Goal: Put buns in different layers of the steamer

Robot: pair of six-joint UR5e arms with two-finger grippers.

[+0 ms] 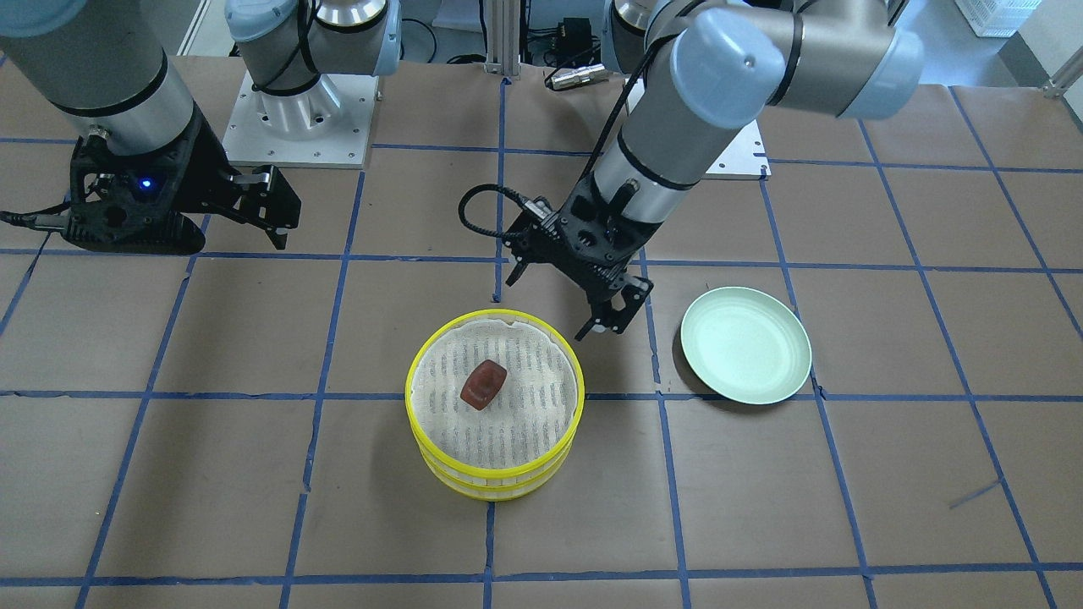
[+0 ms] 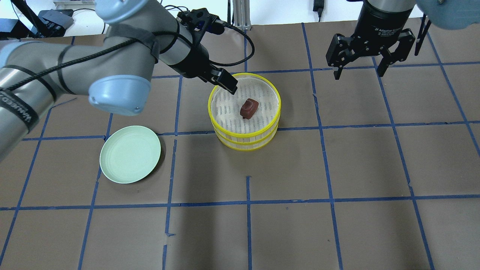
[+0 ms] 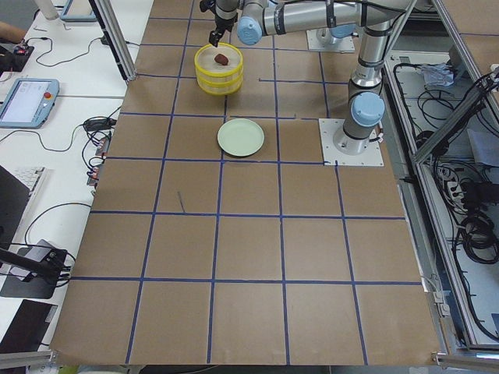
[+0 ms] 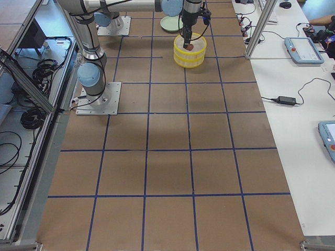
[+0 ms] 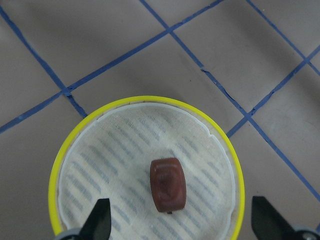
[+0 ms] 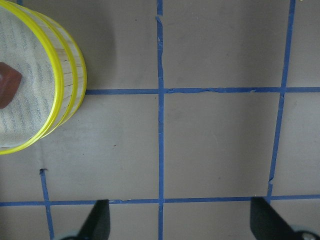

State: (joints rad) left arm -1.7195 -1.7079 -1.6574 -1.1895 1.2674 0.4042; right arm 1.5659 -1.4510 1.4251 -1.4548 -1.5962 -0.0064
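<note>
Yellow-rimmed round steamer (image 6: pixel 69 82) and reddish-brown bun (image 6: pixel 7 85) are cut by the right wrist view's left edge.

Reddish-brown bun (image 2: pixel 249 108), yellow-rimmed steamer (image 2: pixel 225 131)

right tool (image 2: pixel 358 74) body reads "2f adaptive", remainder unclear

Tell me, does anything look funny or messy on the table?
Nothing really stands out. The brown bun lies on the cloth in the top layer of the steamer, whose two layers are stacked straight. The green plate sits flat and bare. No white bun shows anywhere; whether it's hidden in the lower layer can't be told.
</note>
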